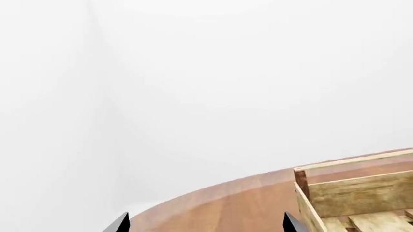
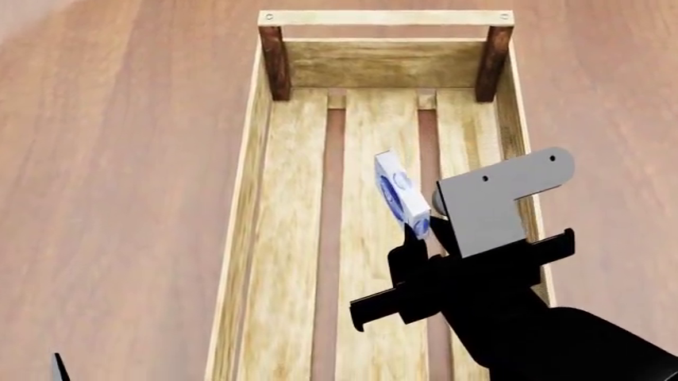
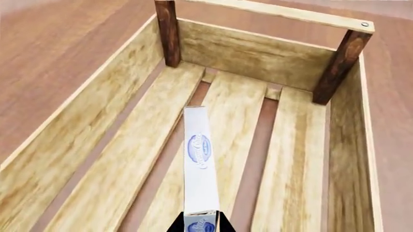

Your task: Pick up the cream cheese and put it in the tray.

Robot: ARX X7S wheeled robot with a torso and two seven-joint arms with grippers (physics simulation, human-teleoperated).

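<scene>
- The right gripper (image 2: 421, 238) has its black fingers pinched tight on the cream cheese (image 2: 402, 193), holding the little white box by its near end.
- The box is on edge, so the head view shows a thin white slab with the blue oval logo on its side, tilted a bit and pointing away from the robot.
- It hangs above the inside of the tray (image 2: 252, 171), over the slatted bottom, roughly around the middle-to-right slats. It doesn't look like it's touching the slats, though I can't be totally sure from these angles.
- The right wrist view looks straight down the length of the box (image 3: 199, 159): narrow white edge, blue logo, two dark fingertips (image 3: 175, 226) squeezed against its near end, the pale wood tray (image 3: 90, 116) all around with the dark corner posts and end rail at the far end.
- The left gripper (image 1: 205, 224) only shows as two black tips at the edge of its own wrist view, set wide apart with nothing between them, so it's open and empty.
- That same view catches a corner of the tray (image 1: 361, 193) sitting on the reddish-brown wooden table (image 1: 239, 203), with plain white background beyond the table's curved edge.
- In the head view just a tiny black sliver of the left gripper (image 2: 60, 368) shows near the bottom corner, well apart from the tray.
</scene>
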